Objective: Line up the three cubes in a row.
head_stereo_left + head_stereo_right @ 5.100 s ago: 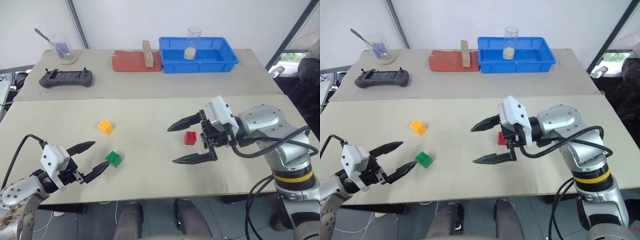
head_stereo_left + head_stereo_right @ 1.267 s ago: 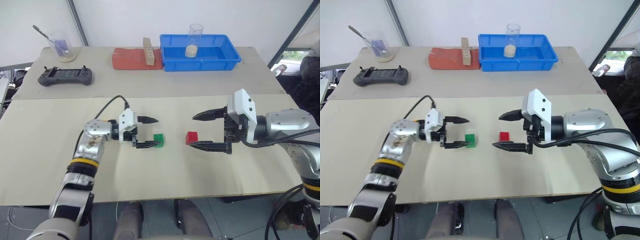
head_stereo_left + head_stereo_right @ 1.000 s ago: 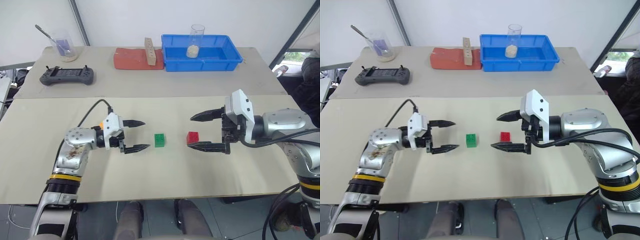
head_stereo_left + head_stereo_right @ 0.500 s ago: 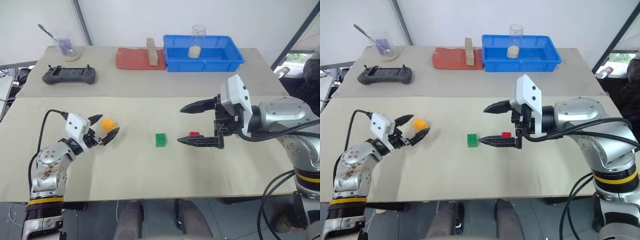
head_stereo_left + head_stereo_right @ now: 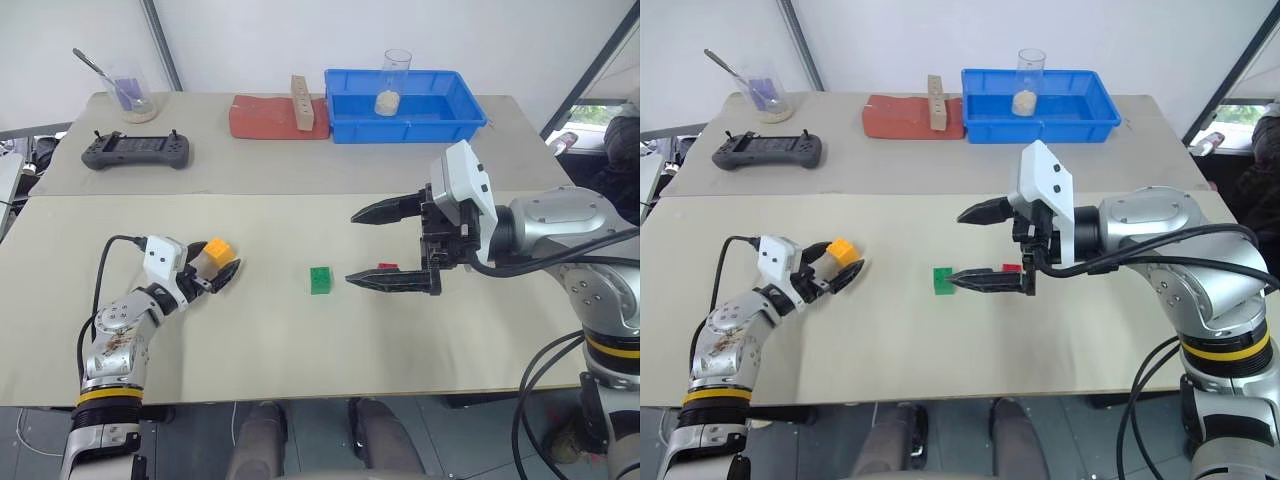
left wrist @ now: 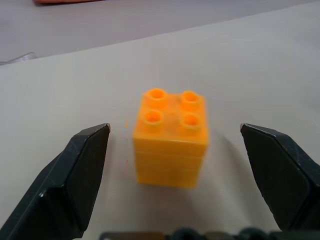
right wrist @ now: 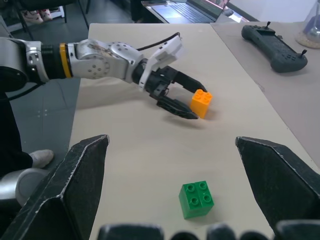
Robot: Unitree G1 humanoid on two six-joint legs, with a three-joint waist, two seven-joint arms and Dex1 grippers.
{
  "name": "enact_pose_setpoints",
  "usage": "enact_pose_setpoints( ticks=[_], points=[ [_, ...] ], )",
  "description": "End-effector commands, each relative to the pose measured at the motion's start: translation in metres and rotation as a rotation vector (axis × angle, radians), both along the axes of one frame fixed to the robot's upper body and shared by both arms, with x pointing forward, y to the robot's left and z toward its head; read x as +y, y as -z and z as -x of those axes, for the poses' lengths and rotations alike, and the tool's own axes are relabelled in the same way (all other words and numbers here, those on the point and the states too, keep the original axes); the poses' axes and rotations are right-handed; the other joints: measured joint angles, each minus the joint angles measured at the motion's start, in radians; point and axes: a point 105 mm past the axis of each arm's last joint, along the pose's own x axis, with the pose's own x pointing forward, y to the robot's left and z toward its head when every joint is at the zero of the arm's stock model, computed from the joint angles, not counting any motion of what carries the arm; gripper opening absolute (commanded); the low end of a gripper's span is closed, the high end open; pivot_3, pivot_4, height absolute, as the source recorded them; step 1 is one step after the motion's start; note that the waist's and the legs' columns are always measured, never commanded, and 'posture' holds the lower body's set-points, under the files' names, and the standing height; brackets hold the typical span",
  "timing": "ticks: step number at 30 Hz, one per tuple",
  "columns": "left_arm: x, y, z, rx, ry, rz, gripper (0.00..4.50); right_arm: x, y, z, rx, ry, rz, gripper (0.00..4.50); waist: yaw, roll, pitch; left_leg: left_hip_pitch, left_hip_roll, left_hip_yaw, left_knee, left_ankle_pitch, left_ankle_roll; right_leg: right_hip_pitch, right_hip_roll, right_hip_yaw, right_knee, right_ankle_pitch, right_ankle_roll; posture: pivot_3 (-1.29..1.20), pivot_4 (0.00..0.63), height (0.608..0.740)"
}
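The orange-yellow cube [image 5: 216, 249] stands at the left of the near table, between the spread fingers of my left gripper [image 5: 214, 264], which is open and touches neither side of it; the left wrist view shows the cube [image 6: 171, 137] with a gap to each finger. The green cube [image 5: 320, 280] sits alone mid-table. Just right of it, the red cube [image 5: 387, 267] is mostly hidden behind the lower finger of my right gripper [image 5: 352, 248]. That gripper hovers open above the table, pointing left. From the right wrist view I see the green cube [image 7: 197, 199] and the orange-yellow cube [image 7: 201, 102].
On the far table stand a blue bin [image 5: 452, 112] holding a glass [image 5: 396, 80], a red pad [image 5: 262, 119] with a tall wooden block [image 5: 297, 101], a black controller [image 5: 135, 152] and a beaker with a spoon [image 5: 130, 92]. A seam [image 5: 280, 193] divides the two tables.
My left gripper has swung left, away from the green cube, and now brackets the orange-yellow cube. My right gripper has shifted a little left and up over the red cube.
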Motion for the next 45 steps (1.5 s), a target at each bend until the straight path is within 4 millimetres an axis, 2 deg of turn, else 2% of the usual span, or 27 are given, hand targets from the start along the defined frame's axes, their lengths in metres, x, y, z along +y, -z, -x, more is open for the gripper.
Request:
enact_pose_setpoints(
  ticks=[1,4,5,7,12,16,20,24,30,34,37,45],
  points=[
    [-0.002,-0.005,-0.003,-0.037,0.01,-0.013,4.45,-0.002,-0.014,0.003,-0.052,0.006,-0.007,4.5,-0.001,0.0,0.0,0.0,0.0,0.0,0.0,0.0,0.0,0.0,0.0,0.0,0.0,0.0,0.0,0.0,0.15,0.74],
    [-0.004,-0.002,-0.004,-0.035,0.021,-0.014,4.45,-0.004,-0.014,-0.001,-0.051,0.019,-0.003,4.5,0.0,0.0,0.0,0.0,0.0,0.0,0.0,0.0,0.0,0.0,0.0,0.0,0.0,0.0,0.0,0.0,0.15,0.74],
    [-0.005,-0.003,-0.004,-0.037,0.024,-0.014,4.22,-0.004,-0.015,-0.002,-0.051,0.021,-0.003,4.5,0.0,0.0,0.0,0.0,0.0,0.0,0.0,0.0,0.0,0.0,0.0,0.0,0.0,0.0,0.0,0.0,0.15,0.74],
    [-0.005,-0.004,-0.005,-0.041,0.028,-0.013,3.61,-0.003,-0.016,-0.003,-0.052,0.024,-0.004,4.5,0.0,0.0,0.0,0.0,0.0,0.0,0.0,0.0,0.0,0.0,0.0,0.0,0.0,0.0,0.0,0.0,0.15,0.74],
    [-0.005,-0.007,-0.006,-0.046,0.043,-0.016,1.31,-0.002,-0.018,-0.001,-0.057,0.03,-0.005,4.5,0.0,0.0,0.0,0.0,0.0,0.0,0.0,0.0,0.0,0.0,0.0,0.0,0.0,0.0,0.0,0.0,0.15,0.74],
    [-0.017,-0.013,-0.003,-0.047,0.131,-0.031,1.34,-0.003,-0.018,0.002,-0.057,0.039,-0.006,4.5,0.0,0.0,0.0,0.0,0.0,0.0,0.0,0.0,0.0,0.0,0.0,0.0,0.0,0.0,0.0,0.0,0.15,0.74],
    [-0.044,-0.017,0.012,-0.017,0.378,-0.074,1.34,-0.008,-0.015,0.003,-0.052,0.055,-0.004,4.5,0.0,0.0,0.0,-0.001,0.0,0.0,0.0,0.0,0.0,0.0,0.0,0.0,-0.001,0.0,-0.001,0.0,0.15,0.74],
    [-0.057,-0.02,0.024,0.016,0.598,-0.126,1.34,-0.013,-0.011,0.001,-0.044,0.067,-0.002,4.5,0.0,0.0,0.0,-0.001,0.0,0.001,0.0,0.0,0.0,-0.001,0.0,0.0,-0.001,-0.001,-0.002,0.0,0.15,0.74],
    [-0.071,-0.018,0.021,0.037,0.819,-0.204,1.34,-0.018,-0.007,-0.001,-0.035,0.075,0.002,4.5,0.0,0.0,0.0,-0.001,0.0,0.0,0.0,0.0,0.0,-0.002,0.0,0.0,0.0,-0.004,-0.006,0.0,0.15,0.74],
    [-0.078,-0.015,0.013,0.047,0.899,-0.227,1.34,-0.02,-0.005,-0.002,-0.034,0.079,0.006,4.5,-0.001,0.0,0.0,-0.002,0.0,0.0,0.0,0.001,0.001,-0.002,0.0,0.0,0.0,-0.004,-0.006,0.0,0.15,0.74],
    [-0.08,-0.008,0.011,0.074,0.951,-0.251,1.34,-0.021,-0.005,-0.002,-0.037,0.09,0.011,4.5,-0.002,0.0,0.0,-0.002,0.0,0.0,0.0,0.001,0.001,-0.002,0.0,0.0,0.0,0.0,0.0,0.0,0.15,0.74],
    [-0.077,0.003,0.003,0.1,0.958,-0.275,1.34,-0.023,-0.005,-0.001,-0.042,0.109,0.02,4.5,0.0,0.0,0.0,-0.003,0.0,0.0,0.0,0.001,0.001,-0.002,0.001,0.0,0.0,0.0,0.001,0.0,0.15,0.74]
  ],
)
